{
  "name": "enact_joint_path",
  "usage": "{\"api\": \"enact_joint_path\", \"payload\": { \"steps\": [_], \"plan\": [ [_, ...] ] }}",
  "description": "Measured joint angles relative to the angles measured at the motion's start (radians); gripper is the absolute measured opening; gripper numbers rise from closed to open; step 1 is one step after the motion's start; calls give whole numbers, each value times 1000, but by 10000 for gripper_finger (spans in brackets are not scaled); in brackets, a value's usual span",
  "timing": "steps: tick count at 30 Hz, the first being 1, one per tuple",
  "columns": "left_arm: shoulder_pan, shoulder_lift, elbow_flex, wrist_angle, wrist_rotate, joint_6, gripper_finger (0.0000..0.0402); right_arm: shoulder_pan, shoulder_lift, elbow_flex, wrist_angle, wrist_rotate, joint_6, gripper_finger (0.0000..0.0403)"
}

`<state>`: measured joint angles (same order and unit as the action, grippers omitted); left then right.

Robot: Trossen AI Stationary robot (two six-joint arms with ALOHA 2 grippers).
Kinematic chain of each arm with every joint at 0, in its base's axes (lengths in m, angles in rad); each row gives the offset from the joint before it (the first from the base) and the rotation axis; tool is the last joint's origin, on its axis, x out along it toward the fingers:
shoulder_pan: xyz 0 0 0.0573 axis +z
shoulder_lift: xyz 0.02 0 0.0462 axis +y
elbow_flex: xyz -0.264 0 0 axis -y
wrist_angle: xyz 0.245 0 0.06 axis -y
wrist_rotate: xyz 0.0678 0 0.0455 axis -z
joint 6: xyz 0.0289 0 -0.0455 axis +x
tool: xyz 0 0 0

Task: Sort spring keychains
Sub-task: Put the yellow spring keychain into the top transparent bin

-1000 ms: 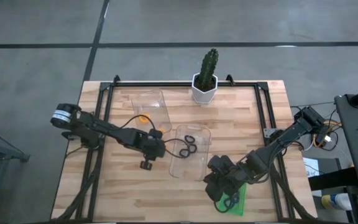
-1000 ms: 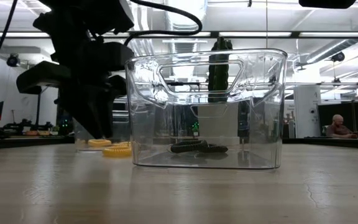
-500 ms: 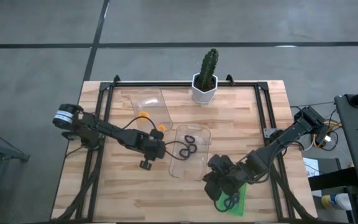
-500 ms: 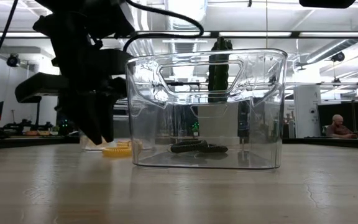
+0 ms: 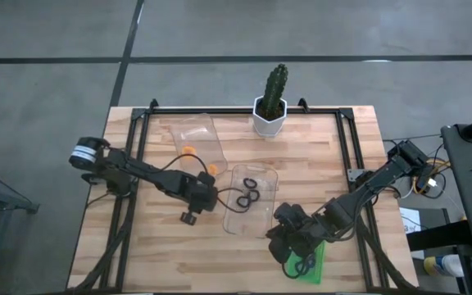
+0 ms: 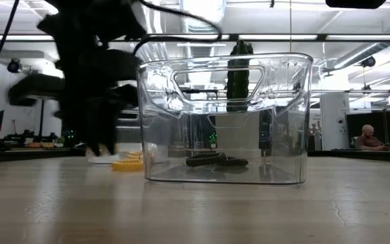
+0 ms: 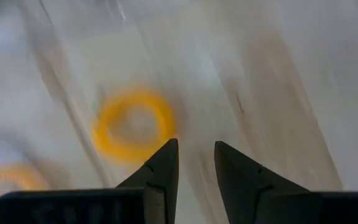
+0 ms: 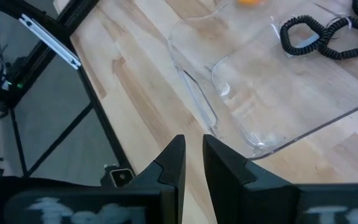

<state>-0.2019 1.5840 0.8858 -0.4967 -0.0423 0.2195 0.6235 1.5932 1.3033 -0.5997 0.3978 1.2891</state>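
Observation:
Two orange spring keychains lie at the far clear tray (image 5: 197,139): one inside it (image 5: 188,150), and one by its near right corner (image 5: 211,170), which also shows in the left wrist view (image 7: 133,124). My left gripper (image 5: 201,195) hovers just short of that ring (image 6: 127,163), empty, its fingers a little apart (image 7: 196,152). Black keychains (image 5: 247,193) lie flat in the near clear tray (image 8: 316,37). My right gripper (image 5: 297,244) is slightly open and empty (image 8: 194,149); it waits by the near right corner of that tray. The green tray (image 5: 316,264) holds more black keychains (image 5: 304,264).
A white pot with a cactus (image 5: 270,111) stands at the far edge. Black frame rails (image 5: 138,156) run along the table's sides. The near clear tray (image 6: 225,122) sits between the two grippers. Bare wood (image 5: 170,254) lies toward the near left.
My left gripper has drifted a little toward the table's left, staying low near the orange keychain; it shows blurred with motion now. The right arm has kept still.

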Motion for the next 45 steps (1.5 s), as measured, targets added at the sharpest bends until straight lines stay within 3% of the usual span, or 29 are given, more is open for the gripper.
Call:
{"api": "enact_joint_path", "payload": {
  "steps": [3,10,15,18,25,32,36,39,45],
  "plan": [
    [-9,-18,29,-134,-19,-7,97,0,0,0,11,0,6,52],
    [-10,-112,66,-178,-108,-34,97,0,0,0,12,0,-1,52],
    [-24,-144,83,-111,94,-110,97,0,0,0,11,3,-10,52],
    [-41,-118,63,-34,126,-154,97,0,0,0,11,5,-13,52],
    [-26,-11,58,-18,-46,-120,97,0,0,0,9,6,-18,52],
    [-14,69,61,17,-72,-97,97,0,0,0,12,7,-14,52],
    [-15,85,61,23,-171,-93,97,0,0,0,13,7,-10,52],
    [-7,85,64,10,-175,-101,97,0,0,0,13,7,-10,52],
    [-7,66,67,-128,-204,-100,97,0,0,0,14,7,-6,52]
  ]
}}
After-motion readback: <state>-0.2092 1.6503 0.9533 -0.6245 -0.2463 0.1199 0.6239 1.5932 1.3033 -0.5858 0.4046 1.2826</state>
